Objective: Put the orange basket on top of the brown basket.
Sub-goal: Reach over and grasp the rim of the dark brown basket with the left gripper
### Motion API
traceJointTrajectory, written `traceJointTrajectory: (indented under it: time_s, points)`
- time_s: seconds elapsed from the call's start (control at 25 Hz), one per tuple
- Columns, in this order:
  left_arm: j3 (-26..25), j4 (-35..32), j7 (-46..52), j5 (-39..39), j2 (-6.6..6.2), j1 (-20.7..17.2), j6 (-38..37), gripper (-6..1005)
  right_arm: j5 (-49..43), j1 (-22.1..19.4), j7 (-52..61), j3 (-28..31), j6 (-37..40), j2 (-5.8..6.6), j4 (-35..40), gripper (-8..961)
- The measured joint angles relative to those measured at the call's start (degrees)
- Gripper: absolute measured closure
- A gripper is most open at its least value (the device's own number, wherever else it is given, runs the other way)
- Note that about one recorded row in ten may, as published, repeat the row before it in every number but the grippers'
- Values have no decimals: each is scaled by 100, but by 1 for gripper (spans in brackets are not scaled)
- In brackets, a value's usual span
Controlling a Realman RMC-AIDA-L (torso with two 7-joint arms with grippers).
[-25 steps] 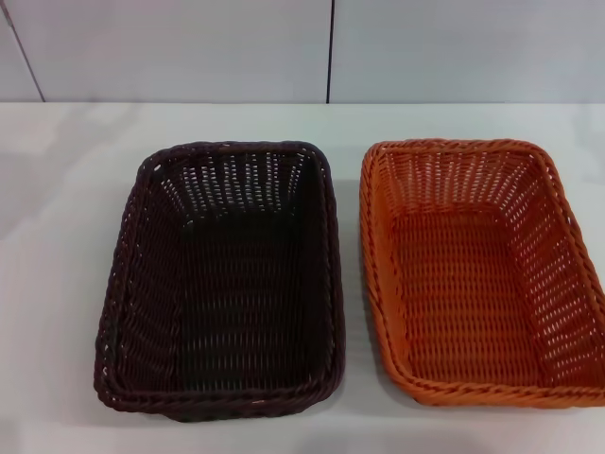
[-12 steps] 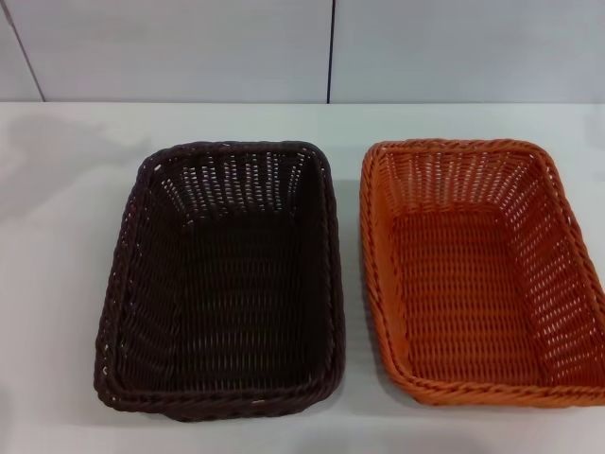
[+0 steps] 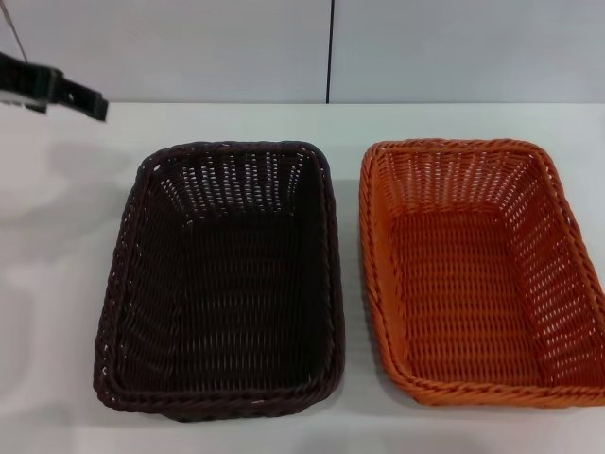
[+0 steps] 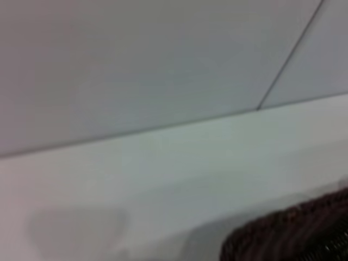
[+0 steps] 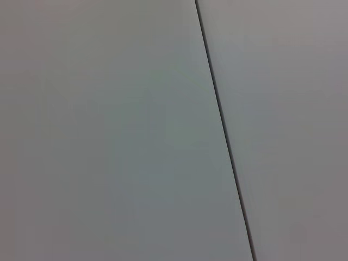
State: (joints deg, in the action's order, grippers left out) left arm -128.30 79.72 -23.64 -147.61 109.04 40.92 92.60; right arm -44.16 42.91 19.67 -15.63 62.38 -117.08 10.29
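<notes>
Two baskets side by side on the table (image 3: 66,284), brown basket (image 3: 222,279) centre-left, orange basket (image 3: 482,270) right, left end effector (image 3: 80,98) upper left, apart from both, grip state unclear.

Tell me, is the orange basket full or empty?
Empty. The orange basket sits upright on the table, and its bare woven bottom shows, with nothing inside.

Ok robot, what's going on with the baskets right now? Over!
Left gripper up at far left, off the brown basket. Right gripper out of sight. Orange basket on the table beside the brown basket, not stacked. Nothing between them.
</notes>
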Motion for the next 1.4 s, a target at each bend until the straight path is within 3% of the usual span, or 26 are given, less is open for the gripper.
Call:
traceJointTrajectory:
  time_s: [0.2,0.4,0.48,1.04,1.4]
  points:
    - [-164,123,28,-84,347,-159,16,150,-25,71,-15,-9,-48,83,29,384]
    - [-205,31,191,-98,497,-328,3,150,-32,95,-23,-24,-61,87,70,384]
    - [-272,-84,257,-109,615,-432,-45,150,-34,96,-26,-31,-100,88,70,384]
    - [-262,-255,563,-129,858,-706,-80,156,-40,195,-46,-76,-136,106,92,385]
    - [75,-536,567,-128,868,-742,-186,184,-41,236,-51,-240,-189,123,92,385]
